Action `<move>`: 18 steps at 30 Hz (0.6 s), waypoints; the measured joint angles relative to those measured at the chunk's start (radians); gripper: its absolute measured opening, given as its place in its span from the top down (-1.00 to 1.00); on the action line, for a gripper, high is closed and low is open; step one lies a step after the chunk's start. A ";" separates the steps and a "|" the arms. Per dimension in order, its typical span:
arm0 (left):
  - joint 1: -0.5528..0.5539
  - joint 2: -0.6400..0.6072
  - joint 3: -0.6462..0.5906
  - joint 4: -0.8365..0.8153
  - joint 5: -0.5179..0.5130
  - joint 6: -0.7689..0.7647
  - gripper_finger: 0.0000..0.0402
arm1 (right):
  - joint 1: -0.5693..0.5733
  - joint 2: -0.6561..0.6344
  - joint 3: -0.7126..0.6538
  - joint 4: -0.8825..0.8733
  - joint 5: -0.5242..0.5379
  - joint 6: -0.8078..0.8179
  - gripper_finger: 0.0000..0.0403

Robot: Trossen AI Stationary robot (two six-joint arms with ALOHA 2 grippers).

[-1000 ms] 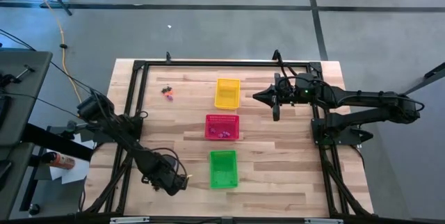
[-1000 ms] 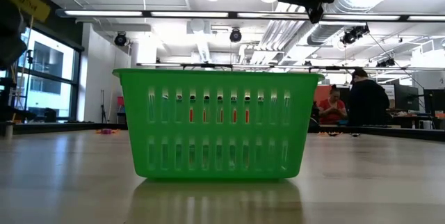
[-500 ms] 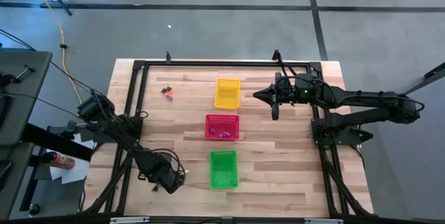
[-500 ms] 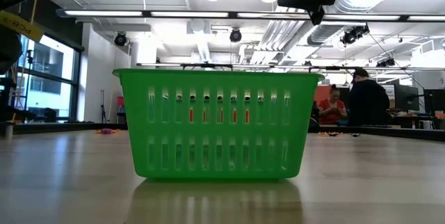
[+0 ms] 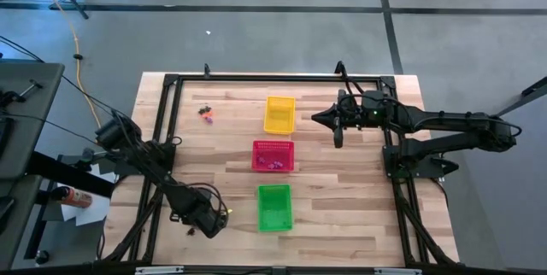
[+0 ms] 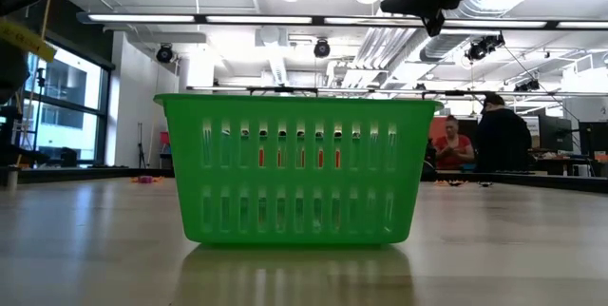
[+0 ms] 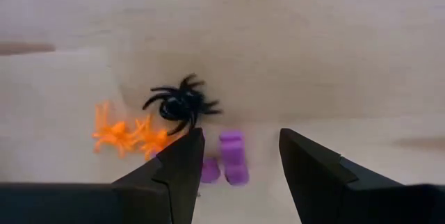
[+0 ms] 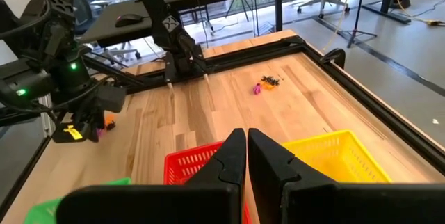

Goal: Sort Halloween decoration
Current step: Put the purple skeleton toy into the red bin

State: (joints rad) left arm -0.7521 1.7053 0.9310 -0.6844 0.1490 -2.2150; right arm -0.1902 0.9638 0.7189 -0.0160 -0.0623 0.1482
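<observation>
In the left wrist view my left gripper (image 7: 240, 140) points down, open, just above a small heap of Halloween decoration on the table: a black spider (image 7: 182, 104), orange spiders (image 7: 128, 135) and a purple piece (image 7: 233, 156) that lies between the fingers, untouched. In the high view this gripper (image 5: 201, 217) is near the table's front left. More trinkets (image 5: 206, 112) lie at the far left, and purple ones (image 5: 272, 164) sit in the red basket (image 5: 273, 147). My right gripper (image 5: 316, 119) hangs shut above the table, right of the yellow basket (image 5: 279, 114).
The yellow, red and green baskets (image 5: 274, 207) stand in a row from far to near at the table's middle. A black frame (image 5: 171, 83) runs along the table's edges. Bare wood lies between the left gripper and the green basket. People (image 6: 501, 140) sit in the room beyond.
My left gripper has tipped a little over the heap of trinkets while staying in the same place; its fingers have stayed open.
</observation>
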 joint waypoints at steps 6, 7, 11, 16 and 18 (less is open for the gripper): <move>-0.001 0.023 0.001 0.044 0.001 0.000 0.22 | 0.000 0.000 0.000 -0.003 0.000 0.000 0.94; -0.001 0.027 0.001 0.049 0.001 -0.001 0.25 | 0.000 0.000 0.000 -0.003 0.000 0.000 0.94; -0.002 0.029 0.001 0.057 0.001 -0.001 0.36 | 0.000 0.000 0.000 -0.003 0.009 0.000 0.94; -0.002 0.030 0.001 0.062 -0.001 0.029 0.54 | 0.000 0.000 0.000 -0.003 0.037 0.000 0.94; -0.002 0.030 0.002 0.065 -0.003 0.052 0.64 | 0.000 0.000 0.000 -0.003 0.040 0.000 0.94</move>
State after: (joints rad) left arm -0.7540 1.7358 0.9329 -0.6197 0.1459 -2.1635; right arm -0.1902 0.9638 0.7189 -0.0193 -0.0219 0.1478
